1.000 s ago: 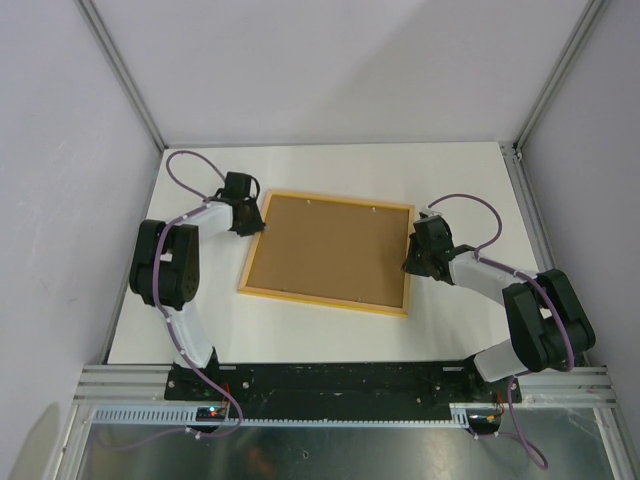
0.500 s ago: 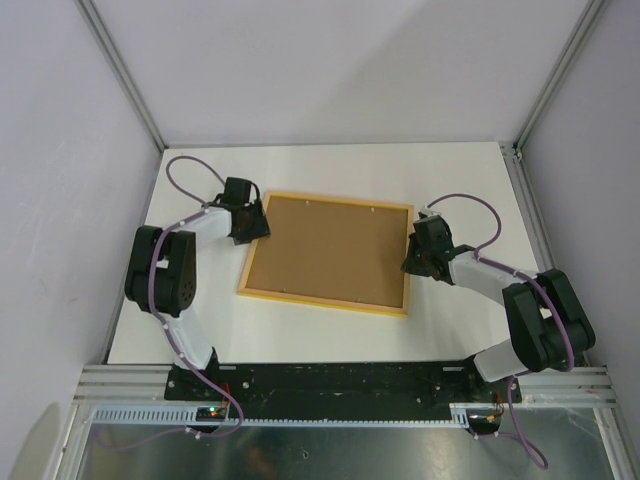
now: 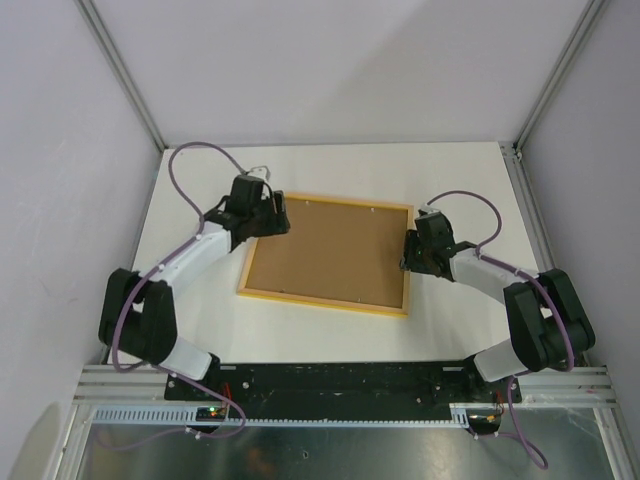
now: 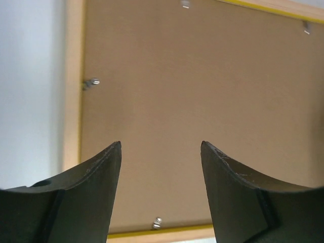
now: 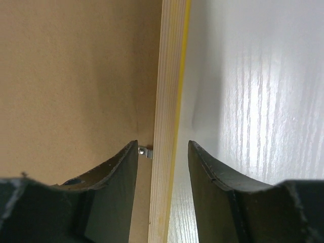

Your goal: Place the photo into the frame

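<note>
top view, frame: the frame [image 3: 325, 300] lies flat on the table [image 3: 450, 170] with its pale back up. the brown board [image 3: 330, 245] sits in it, so the back is easy to reach.
top view, photo: i cannot see the photo. it may be under the board, but that is only my guess.
top view, left arm: it stretches far out, and the left gripper [image 3: 270, 218] hangs over the frame's far left corner.
top view, right arm: it is bent low, with the right gripper [image 3: 410, 255] at the frame's right side.
left wrist view, left gripper: its fingers [image 4: 96, 192] are spread wide over the board, with nothing between them. small metal tabs [image 4: 91, 82] sit along the board's rim, i think to hold it in.
right wrist view, right gripper: its fingers [image 5: 116, 182] are spread, one on each side of the frame's rail [image 5: 164, 76], with a small gap on both sides. one metal tab [image 5: 146, 151] sits just beside the inner finger.
</note>
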You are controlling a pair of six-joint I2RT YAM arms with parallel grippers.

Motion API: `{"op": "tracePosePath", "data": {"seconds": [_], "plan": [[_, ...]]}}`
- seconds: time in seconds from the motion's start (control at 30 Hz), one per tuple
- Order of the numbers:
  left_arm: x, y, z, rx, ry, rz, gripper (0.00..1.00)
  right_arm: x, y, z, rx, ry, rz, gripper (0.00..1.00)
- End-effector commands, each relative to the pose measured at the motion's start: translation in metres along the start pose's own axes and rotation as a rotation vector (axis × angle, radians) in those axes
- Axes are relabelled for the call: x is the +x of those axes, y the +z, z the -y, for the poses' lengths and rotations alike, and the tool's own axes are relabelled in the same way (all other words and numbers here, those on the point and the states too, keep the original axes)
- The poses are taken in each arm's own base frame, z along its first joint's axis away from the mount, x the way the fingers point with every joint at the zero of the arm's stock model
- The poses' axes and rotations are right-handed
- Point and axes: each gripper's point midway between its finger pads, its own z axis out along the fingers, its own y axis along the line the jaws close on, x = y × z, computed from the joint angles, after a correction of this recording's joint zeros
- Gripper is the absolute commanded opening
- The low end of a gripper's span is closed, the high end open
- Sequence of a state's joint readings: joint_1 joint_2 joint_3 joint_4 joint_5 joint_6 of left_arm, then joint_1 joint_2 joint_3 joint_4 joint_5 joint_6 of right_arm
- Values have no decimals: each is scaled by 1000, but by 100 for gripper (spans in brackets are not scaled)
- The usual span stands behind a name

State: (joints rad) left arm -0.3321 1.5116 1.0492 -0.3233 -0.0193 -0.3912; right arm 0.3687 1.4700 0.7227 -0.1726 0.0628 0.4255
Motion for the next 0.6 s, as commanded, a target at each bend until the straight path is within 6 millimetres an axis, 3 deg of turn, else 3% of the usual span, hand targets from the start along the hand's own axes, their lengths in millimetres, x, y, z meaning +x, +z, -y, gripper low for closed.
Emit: {"op": "tracePosePath", "data": {"seconds": [0.0,0.2,0.43,0.57], "plan": [[9,-20,34,74,103,29,68,-30,-1,-6,-11,6,47,48],[39,-35,73,133,242,28,69,-44,7,-6,2,24,50,38],[71,-58,123,235,442,52,70,-43,16,-1,40,23,20,35],[84,-66,141,290,511,61,70,-37,17,4,66,19,-1,35]]}}
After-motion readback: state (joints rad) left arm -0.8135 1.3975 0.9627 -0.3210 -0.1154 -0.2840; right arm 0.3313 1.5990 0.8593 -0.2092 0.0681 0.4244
